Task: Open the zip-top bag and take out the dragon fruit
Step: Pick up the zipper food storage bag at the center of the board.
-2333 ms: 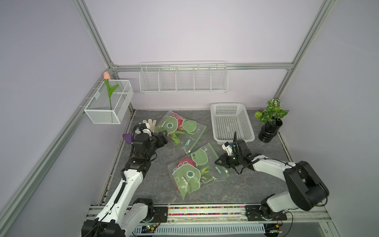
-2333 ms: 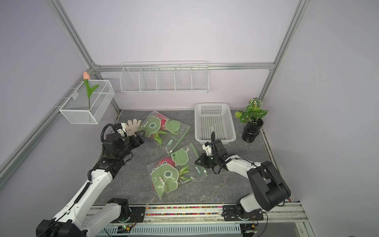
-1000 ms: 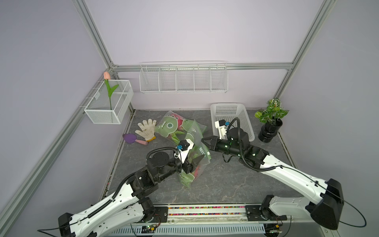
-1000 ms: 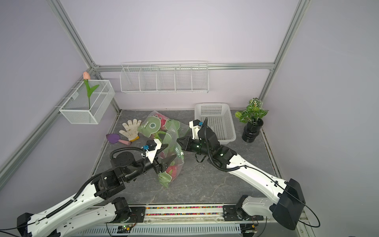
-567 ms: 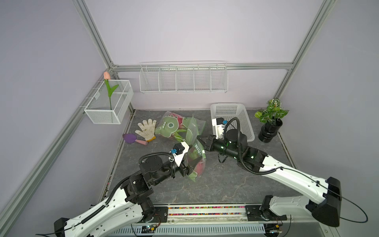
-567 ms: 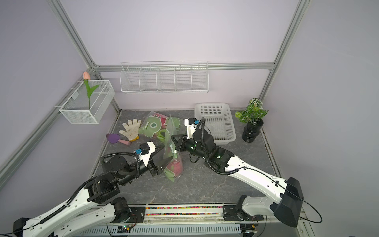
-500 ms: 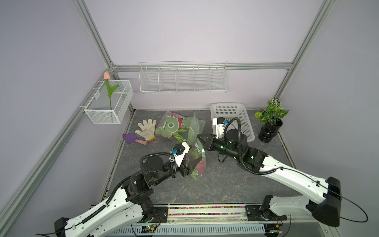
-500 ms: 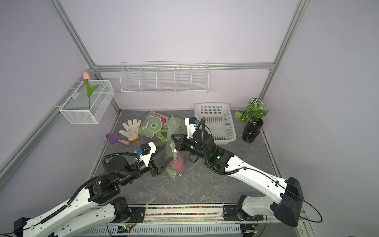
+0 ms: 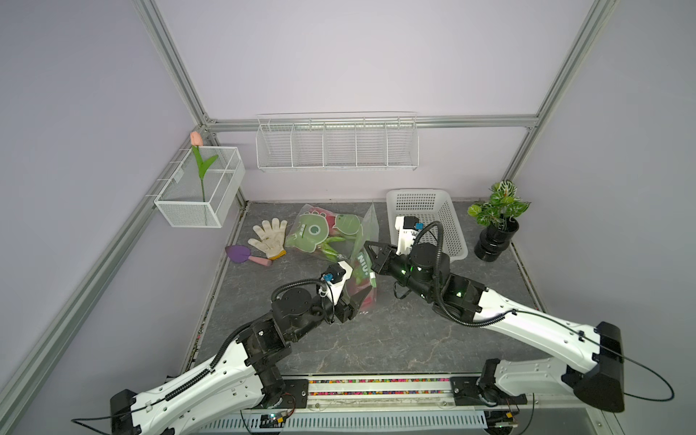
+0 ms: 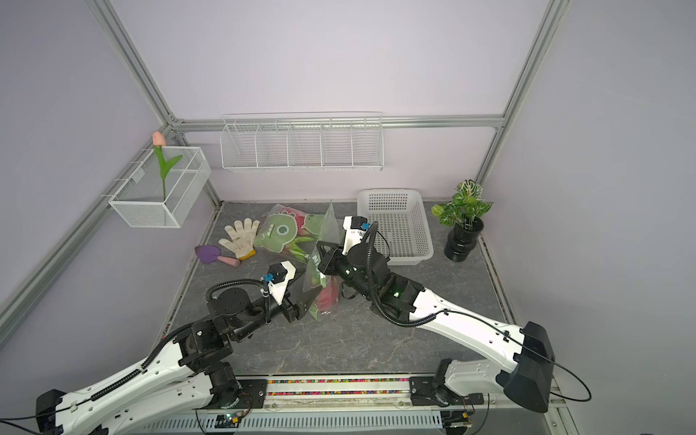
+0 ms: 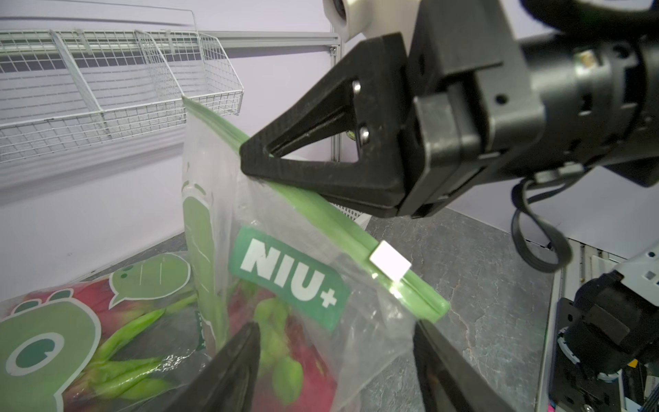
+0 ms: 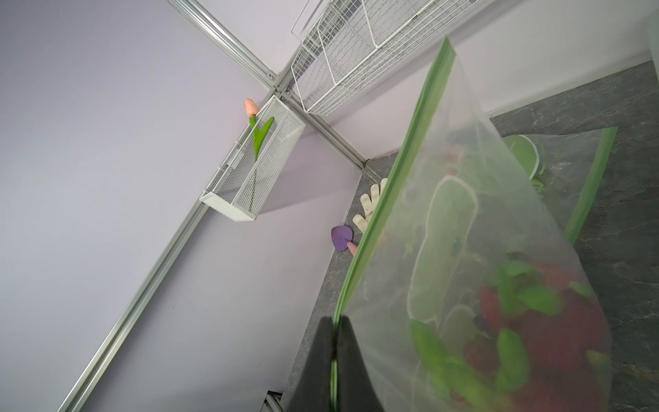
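Inspector: Condition of the right gripper?

Operator: I read the right gripper as pressed together on the green zip strip of the zip-top bag. The bag hangs upright from that pinch. A white slider sits farther along the strip, apart from the jaws.

Inspector: And the left?

Operator: The left gripper is spread, one finger on either side of the bag's lower part. I cannot tell whether they touch the plastic.

Inspector: Location of the dragon fruit?

Operator: The dragon fruit, magenta with green scales, sits in the bottom of the held bag. A second bag lies flat on the table between the glove and the white basket, with more dragon fruit inside.
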